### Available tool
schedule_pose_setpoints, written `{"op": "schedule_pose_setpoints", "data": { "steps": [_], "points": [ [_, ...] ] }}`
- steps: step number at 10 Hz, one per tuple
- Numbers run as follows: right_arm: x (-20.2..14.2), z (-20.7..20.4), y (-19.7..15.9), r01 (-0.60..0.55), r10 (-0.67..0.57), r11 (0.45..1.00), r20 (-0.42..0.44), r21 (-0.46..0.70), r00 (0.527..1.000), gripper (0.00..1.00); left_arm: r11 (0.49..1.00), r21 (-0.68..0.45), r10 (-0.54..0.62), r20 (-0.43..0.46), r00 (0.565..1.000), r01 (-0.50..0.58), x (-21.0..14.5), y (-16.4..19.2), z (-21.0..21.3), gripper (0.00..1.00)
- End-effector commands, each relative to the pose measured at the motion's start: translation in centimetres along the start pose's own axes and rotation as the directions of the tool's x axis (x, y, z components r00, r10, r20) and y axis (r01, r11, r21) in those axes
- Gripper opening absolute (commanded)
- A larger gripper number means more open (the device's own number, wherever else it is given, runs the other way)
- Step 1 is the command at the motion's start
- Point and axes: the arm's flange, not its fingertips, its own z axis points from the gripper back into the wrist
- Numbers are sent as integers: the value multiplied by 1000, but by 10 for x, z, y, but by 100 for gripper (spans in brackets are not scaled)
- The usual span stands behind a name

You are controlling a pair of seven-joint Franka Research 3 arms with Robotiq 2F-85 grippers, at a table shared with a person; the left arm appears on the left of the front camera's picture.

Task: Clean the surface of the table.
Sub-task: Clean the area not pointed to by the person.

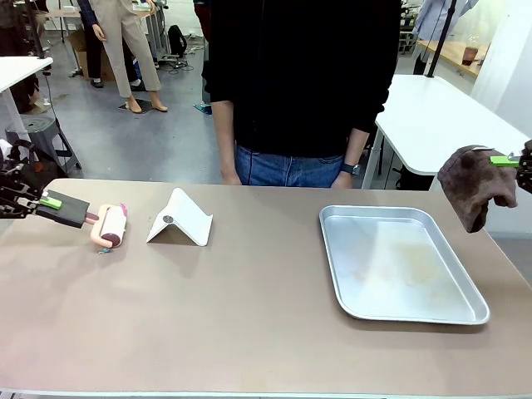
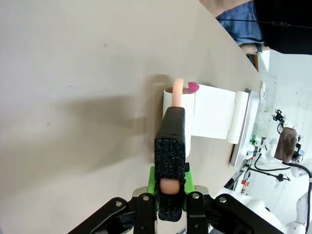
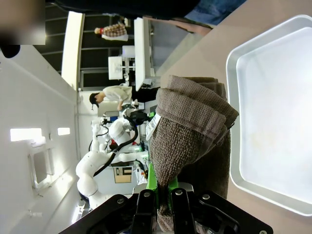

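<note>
The beige-brown table (image 1: 249, 324) spreads across the front view. At its left edge my left gripper (image 1: 46, 202) is shut on the black foam handle of a lint roller (image 1: 109, 226), whose pale pink head rests on the tabletop. In the left wrist view the gripper (image 2: 170, 192) clamps that handle, and the lint roller (image 2: 178, 97) points away over the table (image 2: 73, 97). Off the table's right side, my right gripper (image 1: 509, 161) is shut on a brown cloth (image 1: 474, 184) hanging in the air. In the right wrist view the cloth (image 3: 190, 131) rises folded from the gripper (image 3: 163, 187).
A white folded stand (image 1: 181, 219) sits just right of the roller. A silver metal tray (image 1: 332, 249) lies on the right half of the table and also shows as the tray (image 3: 234, 97). A person in a black top (image 1: 299, 83) stands at the far edge.
</note>
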Motion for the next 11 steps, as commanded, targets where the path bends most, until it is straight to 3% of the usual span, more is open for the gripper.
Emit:
{"op": "schedule_pose_setpoints", "data": {
  "steps": [1, 5, 8, 11],
  "points": [
    [-1, 1, 4, -3, 3, 1000, 2, 4, 1000, 9, 998, 67, 0, -18, 1000, 1, -3, 12, -26, 22],
    [-1, 1, 4, -3, 3, 1000, 2, 4, 1000, 9, 1000, 3, -18, 24, 1000, 18, 3, 1, -18, 22],
    [-1, 1, 4, -3, 3, 1000, 2, 4, 1000, 9, 977, -165, -114, 124, 986, 134, -19, -39, 44, 22],
    [-1, 1, 4, -3, 3, 1000, 2, 4, 1000, 9, 953, -249, -136, 157, 978, 173, -47, -40, 100, 22]
  ]
}}
